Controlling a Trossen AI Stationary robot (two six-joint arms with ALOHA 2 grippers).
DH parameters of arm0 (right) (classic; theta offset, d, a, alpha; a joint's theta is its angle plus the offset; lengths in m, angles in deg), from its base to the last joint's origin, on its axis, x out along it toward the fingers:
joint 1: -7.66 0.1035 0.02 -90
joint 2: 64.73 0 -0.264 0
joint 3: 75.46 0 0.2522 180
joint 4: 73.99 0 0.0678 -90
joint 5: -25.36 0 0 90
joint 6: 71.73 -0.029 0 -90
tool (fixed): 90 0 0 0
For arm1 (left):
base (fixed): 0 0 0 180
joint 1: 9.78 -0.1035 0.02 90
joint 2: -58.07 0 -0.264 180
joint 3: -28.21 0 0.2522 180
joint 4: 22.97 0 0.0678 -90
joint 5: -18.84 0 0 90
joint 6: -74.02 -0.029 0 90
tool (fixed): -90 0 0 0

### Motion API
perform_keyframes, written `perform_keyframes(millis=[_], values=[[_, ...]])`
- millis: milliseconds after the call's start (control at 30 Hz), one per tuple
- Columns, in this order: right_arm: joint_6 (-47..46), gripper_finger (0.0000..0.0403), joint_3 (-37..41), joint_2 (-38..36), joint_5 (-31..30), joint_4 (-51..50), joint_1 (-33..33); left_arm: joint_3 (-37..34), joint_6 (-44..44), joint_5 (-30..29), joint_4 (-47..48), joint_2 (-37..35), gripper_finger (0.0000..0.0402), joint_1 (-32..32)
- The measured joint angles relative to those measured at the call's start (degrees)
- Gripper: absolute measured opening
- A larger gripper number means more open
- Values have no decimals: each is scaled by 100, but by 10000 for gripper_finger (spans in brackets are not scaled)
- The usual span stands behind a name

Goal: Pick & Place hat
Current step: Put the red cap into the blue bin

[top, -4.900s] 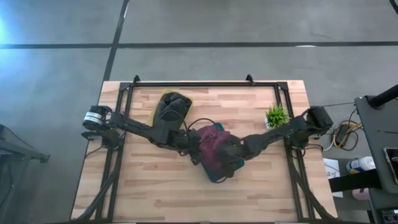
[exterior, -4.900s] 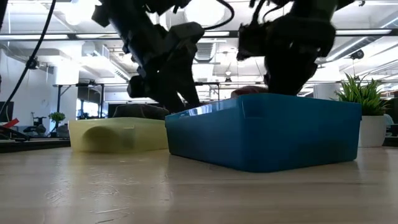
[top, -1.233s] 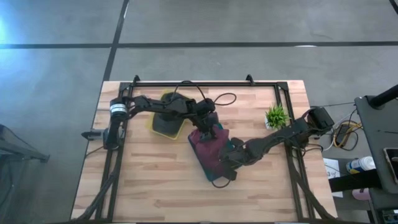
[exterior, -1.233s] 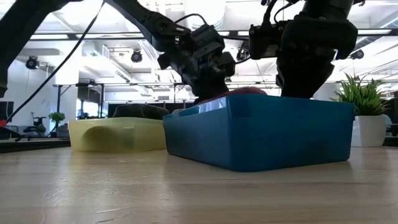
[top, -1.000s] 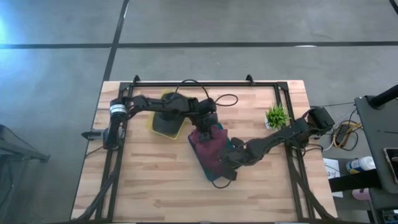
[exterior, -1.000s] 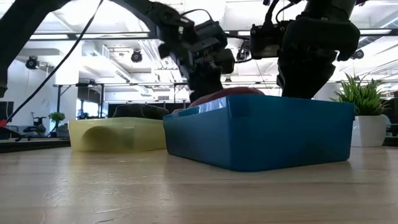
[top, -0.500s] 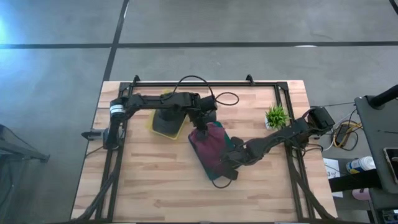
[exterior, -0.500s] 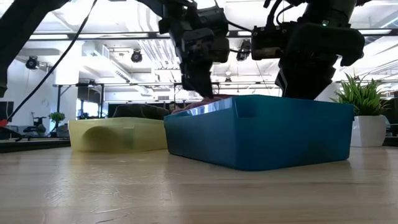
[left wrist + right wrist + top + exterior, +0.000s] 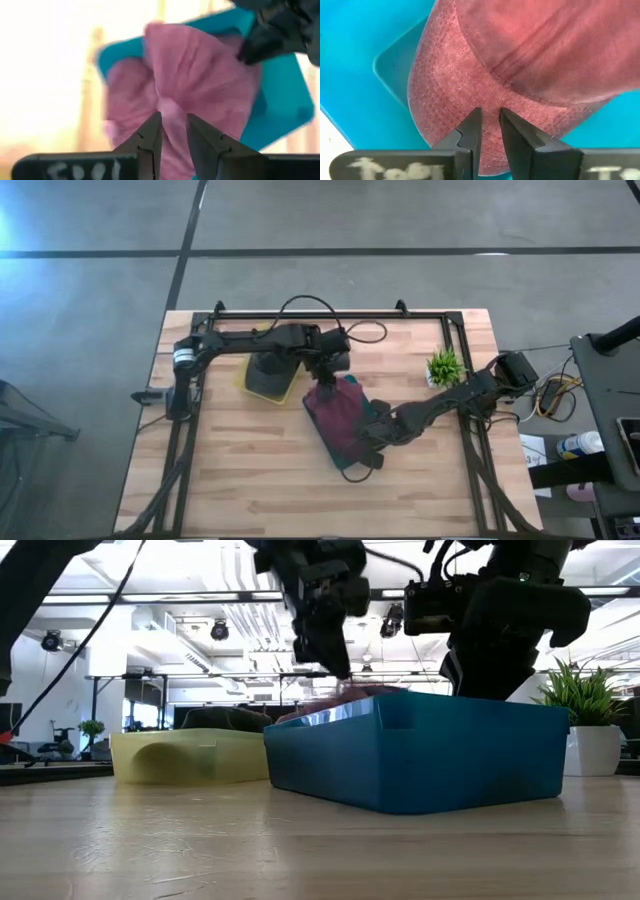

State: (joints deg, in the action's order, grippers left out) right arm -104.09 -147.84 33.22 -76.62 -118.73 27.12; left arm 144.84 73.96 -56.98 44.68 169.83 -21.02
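A maroon hat lies in the blue bin at the table's middle; only its top shows over the bin's wall. My left gripper reaches in from the left. It hangs above the bin's far end, shut on the hat's cloth. My right gripper comes from the right at the bin's near end and is shut on the hat; the bin wall hides its fingers in the low view. My left gripper pinches a small pucker of the hat's crown cloth between its two fingertips, slanting down from above. Creases in the cloth run together toward the tips. The rest of the hat stays in the bin. My right gripper pinches the hat where the stitched brim meets the crown, between its two fingers, slanting down from above. The brim lies inside the bin.
A yellow bin holding a dark hat stands just left of the blue bin, under my left arm. A small potted plant stands to the right, beside my right arm. Bare wood lies toward the near edge.
My left gripper has risen from the bin's rim to well above it, tipping as it went and shifting a little toward the far edge. The hat's far part has drawn up with it. My right gripper has stayed in place.
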Motion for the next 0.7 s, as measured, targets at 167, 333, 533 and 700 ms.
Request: perform_keyframes(millis=[167,333,533,700], values=[[158,78,-84,-4,26,-51,6,28,-48,-376,25,-185,83,-45],[510,113,-165,-69,62,-75,9,-84,75,-690,33,-366,84,14],[968,148,-178,-767,-63,-176,19,-132,158,164,-40,-555,85,562],[1389,147,-84,-1517,-885,-1028,-11,-781,193,94,-342,-535,85,1179]])
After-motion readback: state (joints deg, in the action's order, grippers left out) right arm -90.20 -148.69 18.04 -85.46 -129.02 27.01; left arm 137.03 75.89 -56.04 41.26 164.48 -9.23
